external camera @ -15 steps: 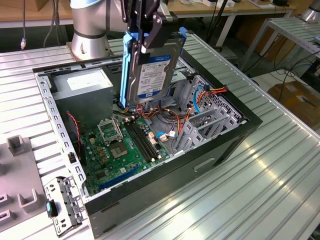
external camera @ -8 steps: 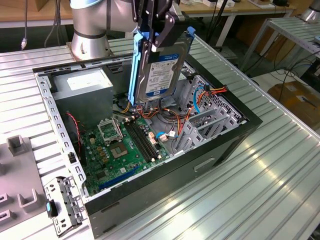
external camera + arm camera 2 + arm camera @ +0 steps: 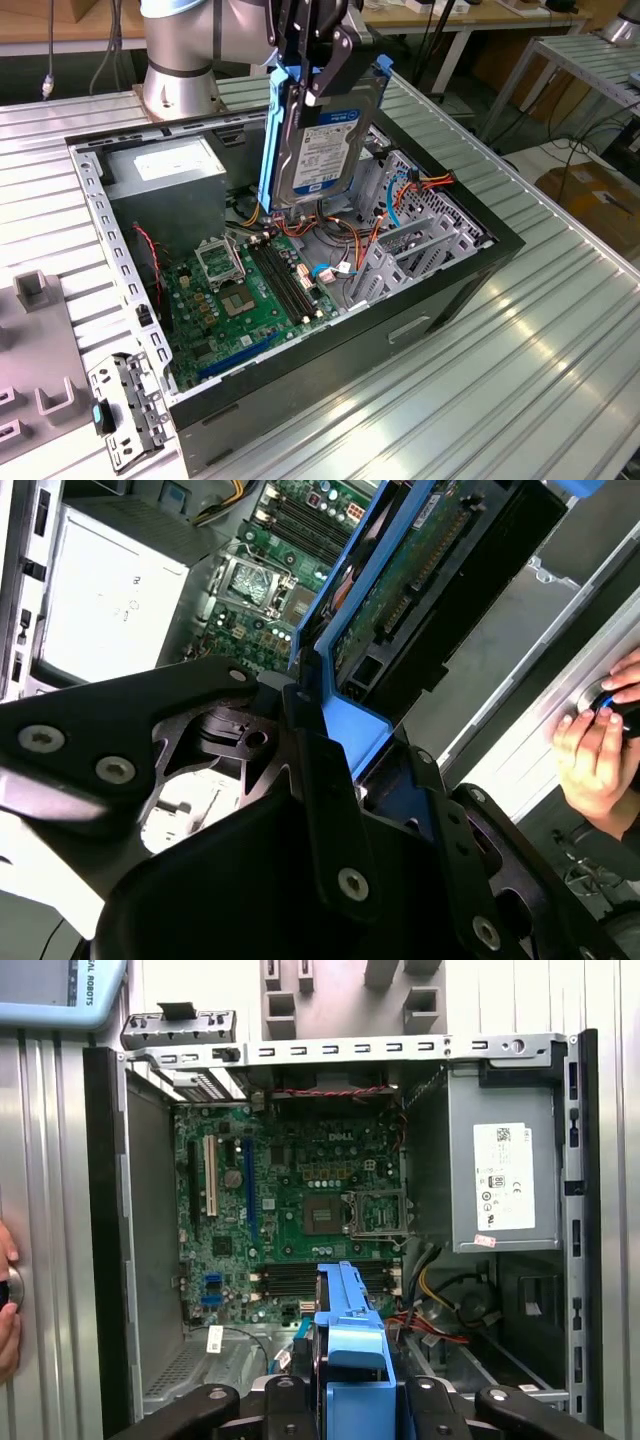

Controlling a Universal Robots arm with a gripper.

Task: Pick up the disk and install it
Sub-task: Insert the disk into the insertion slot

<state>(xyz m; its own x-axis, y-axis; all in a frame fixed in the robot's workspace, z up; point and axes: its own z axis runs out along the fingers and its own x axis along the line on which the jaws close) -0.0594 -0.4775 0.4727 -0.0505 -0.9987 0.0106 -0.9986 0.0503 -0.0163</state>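
jaws: clamped on the top end of the disk (image 3: 325, 150), blue rails pinched between
gripper (image 3: 318, 62): above the open computer case (image 3: 470, 262)
disk: upright on edge, hanging over the motherboard (image 3: 250, 290)
hand (image 3: 593, 748): on the table (image 3: 500, 380) beside the case

Claw (image 3: 306, 85) pointing down, tight on the disk (image 3: 325, 150).

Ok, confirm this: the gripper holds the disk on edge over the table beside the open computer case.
Not quite. The gripper holds the disk on edge, but over the inside of the open computer case, above the motherboard, not over the table beside it. The exterior view shows this.
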